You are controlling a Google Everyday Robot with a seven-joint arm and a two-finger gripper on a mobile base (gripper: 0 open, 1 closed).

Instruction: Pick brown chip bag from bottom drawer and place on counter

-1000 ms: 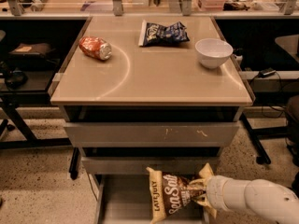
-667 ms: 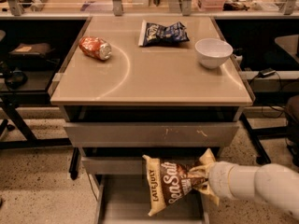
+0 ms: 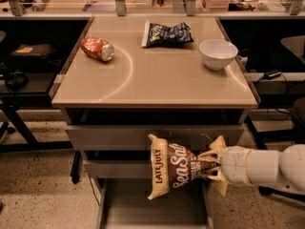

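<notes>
Camera view: claw (image 3: 213,166) clamped on right end of brown chip bag (image 3: 174,171) (held above bottom drawer (image 3: 151,210)).

On the counter (image 3: 162,82), a crushed can (image 3: 97,48) lies left, a second chip bag (image 3: 167,34) back centre, a bowl (image 3: 218,53) right. In front of the upper drawers (image 3: 114,137), above the open bottom drawer (image 3: 152,210), the gripper (image 3: 213,168) at the right pinches the Sea Salt chip bag's (image 3: 174,168) right end.

Place: robot lab or test office
Signs: speckled floor (image 3: 33,199), black desks (image 3: 26,87), cables (image 3: 281,80), grey drawer unit (image 3: 109,137)
Gripper: gripper (image 3: 214,166), low right, grips brown bag (image 3: 176,168) above open drawer (image 3: 147,209)
</notes>
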